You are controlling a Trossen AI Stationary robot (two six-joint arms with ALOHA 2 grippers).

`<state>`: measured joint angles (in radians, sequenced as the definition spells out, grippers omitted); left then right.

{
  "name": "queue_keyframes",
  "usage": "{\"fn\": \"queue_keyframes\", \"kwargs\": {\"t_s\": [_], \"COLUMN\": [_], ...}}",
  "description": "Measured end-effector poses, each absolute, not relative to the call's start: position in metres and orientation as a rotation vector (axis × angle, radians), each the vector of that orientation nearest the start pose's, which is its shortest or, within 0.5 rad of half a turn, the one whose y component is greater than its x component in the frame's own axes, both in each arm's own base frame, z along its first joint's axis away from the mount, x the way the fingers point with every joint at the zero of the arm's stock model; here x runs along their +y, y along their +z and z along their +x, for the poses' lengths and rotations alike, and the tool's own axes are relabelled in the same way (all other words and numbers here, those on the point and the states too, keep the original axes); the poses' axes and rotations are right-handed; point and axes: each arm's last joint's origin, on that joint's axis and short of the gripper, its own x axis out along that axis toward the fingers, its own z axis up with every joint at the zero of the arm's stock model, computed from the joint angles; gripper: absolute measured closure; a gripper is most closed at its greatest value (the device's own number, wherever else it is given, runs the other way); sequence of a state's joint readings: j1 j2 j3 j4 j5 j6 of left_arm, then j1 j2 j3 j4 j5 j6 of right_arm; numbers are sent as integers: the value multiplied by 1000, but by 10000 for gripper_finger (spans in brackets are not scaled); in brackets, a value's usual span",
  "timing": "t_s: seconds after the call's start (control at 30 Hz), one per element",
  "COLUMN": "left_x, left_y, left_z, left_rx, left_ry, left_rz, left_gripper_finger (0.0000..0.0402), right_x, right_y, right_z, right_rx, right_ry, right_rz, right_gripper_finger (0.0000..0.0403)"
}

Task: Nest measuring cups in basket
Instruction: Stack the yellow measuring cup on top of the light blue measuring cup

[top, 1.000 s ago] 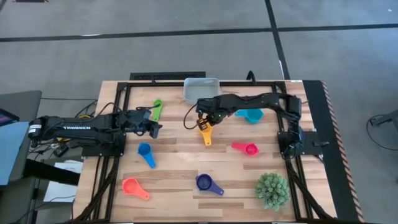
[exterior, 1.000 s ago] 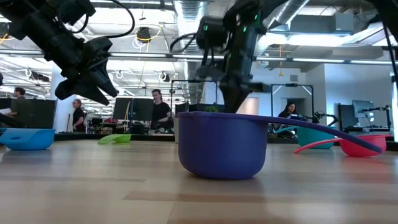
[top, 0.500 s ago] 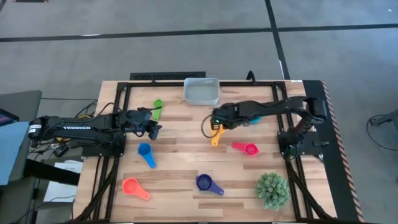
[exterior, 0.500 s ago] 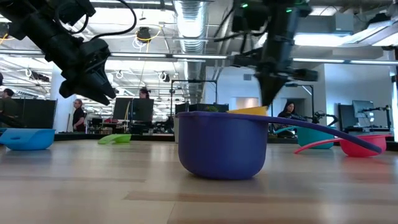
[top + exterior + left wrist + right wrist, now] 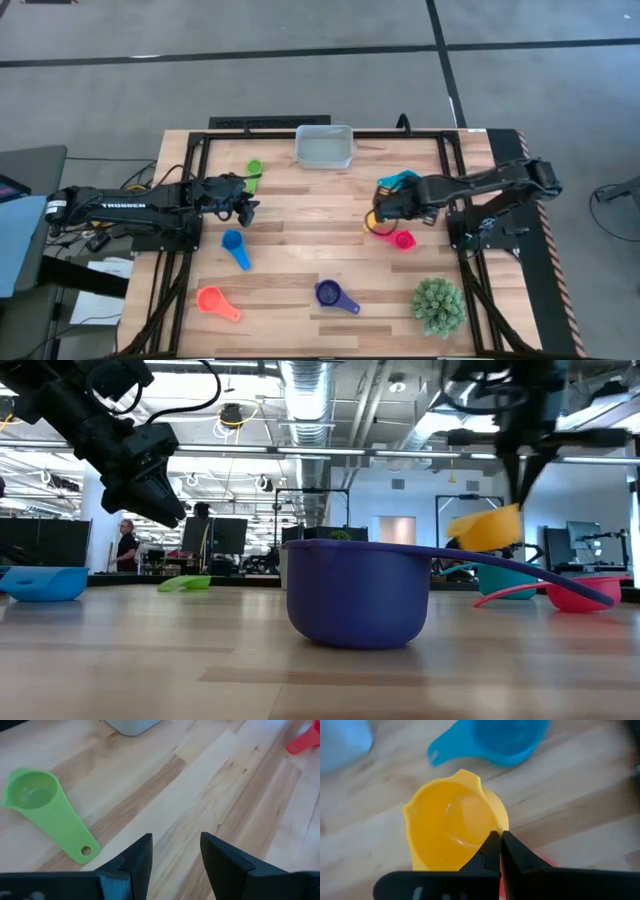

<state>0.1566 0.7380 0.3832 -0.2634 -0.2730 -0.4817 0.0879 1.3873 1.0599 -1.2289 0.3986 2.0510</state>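
My right gripper point(image 5: 384, 212) is shut on the yellow-orange cup point(image 5: 451, 827) and hangs over the table's right half, between the teal cup point(image 5: 400, 181) and the pink cup point(image 5: 402, 239). The basket point(image 5: 323, 147) stands at the far edge. My left gripper point(image 5: 175, 852) is open and hovers over bare wood beside the green cup point(image 5: 44, 809), which lies flat. The blue cup point(image 5: 235, 246), the orange-red cup point(image 5: 214, 300) and the purple cup point(image 5: 335, 294) lie on the near half of the table. My right gripper pinches the yellow-orange cup at the rim's edge point(image 5: 495, 831) between its two shut fingers. The fingers come from above, slanting. Whether the handle lies between them is hidden by the gripper. The cup point(image 5: 485, 528) is lifted clear of the table and hangs tilted below the fingers.
A spiky green plant point(image 5: 437, 306) stands at the near right corner. A dark frame runs along the table's edges. Bare wood lies in the table's middle. People and desks show in the room behind.
My right gripper has carried the yellow-orange cup from near the basket toward the table's right edge and a little nearer, keeping it shut in the fingers and clear of the table. In the low view the cup now hangs tilted.
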Motion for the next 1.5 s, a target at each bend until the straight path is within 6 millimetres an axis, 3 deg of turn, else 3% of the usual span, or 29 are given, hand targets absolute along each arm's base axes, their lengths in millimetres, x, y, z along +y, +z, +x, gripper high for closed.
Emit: {"fn": "queue_keyframes", "kwargs": {"t_s": [0.23, 0.43, 0.63, 0.8, 1.07, 1.3, 1.5], "left_x": [32, 32, 32, 32, 32, 32, 33], "left_y": [197, 197, 197, 197, 195, 195, 196], "left_z": [150, 150, 150, 150, 149, 149, 149], "left_rx": [518, 524, 525, 526, 544, 542, 532], "left_ry": [548, 557, 557, 558, 561, 568, 566], "left_rz": [-388, -343, -342, -342, -341, -337, -339], "left_gripper_finger": [248, 248, 248, 248, 248, 248, 248], "right_x": [0, -31, -52, -63, -62, -60, -57], "right_y": [263, 265, 261, 241, 213, 209, 208], "right_z": [193, 192, 191, 196, 192, 192, 192], "right_rx": [501, 348, 383, 297, 249, 266, 417], "right_ry": [-1748, -1835, -1887, -1868, -1908, -1918, -1874], "right_rz": [1232, 1253, 1229, 1338, 1445, 1515, 1569], "right_gripper_finger": [386, 388, 385, 387, 375, 368, 329]}}
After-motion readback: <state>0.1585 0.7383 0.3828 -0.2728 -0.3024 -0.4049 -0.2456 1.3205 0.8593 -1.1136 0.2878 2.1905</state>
